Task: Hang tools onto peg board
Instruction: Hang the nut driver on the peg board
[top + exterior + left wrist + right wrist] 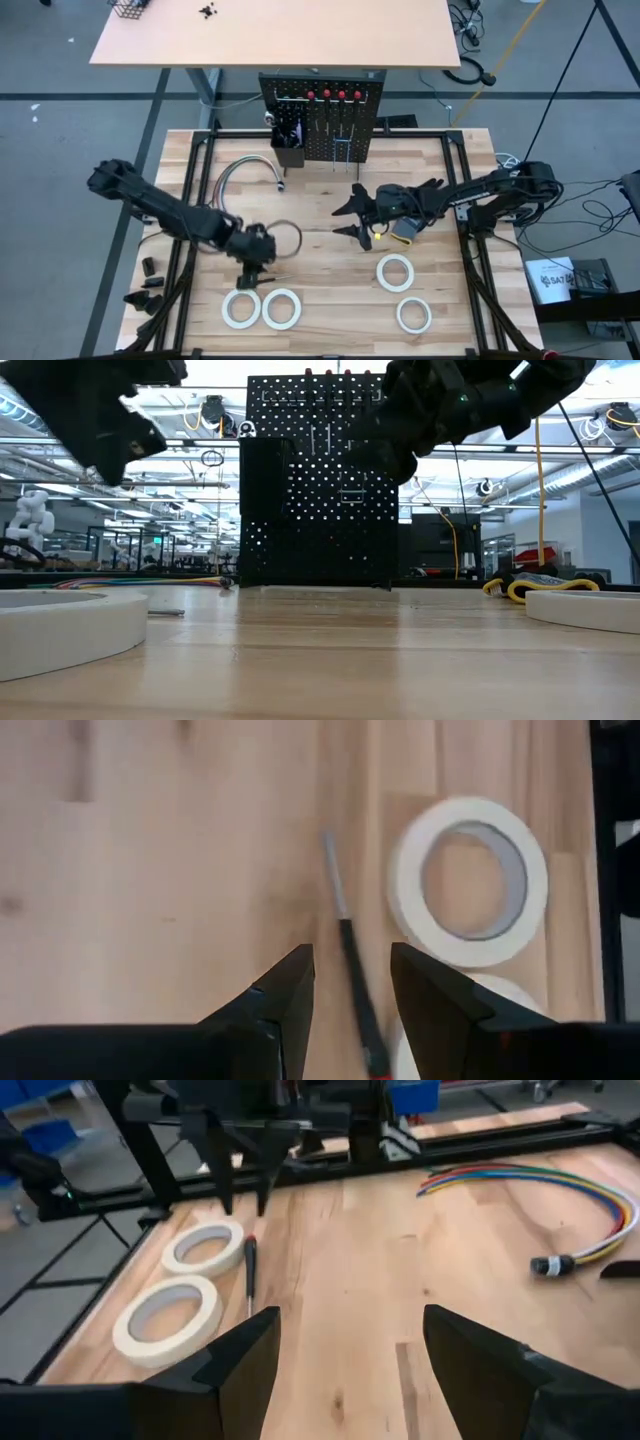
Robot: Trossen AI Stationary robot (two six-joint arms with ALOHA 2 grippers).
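Ok, I've got the left gripper hovering above a small screwdriver that lies flat on the surface just beside two tape rolls; fingers parted either side of the shaft, nothing grasped. Right gripper sits mid-surface, wide apart and empty, pointing across at the left arm. Two more tape rolls lie near the front right. Peg board stands upright at the back edge with red-handled screwdrivers on its top row and a small black bin on its left side. Coloured cable bundle curves in front of it
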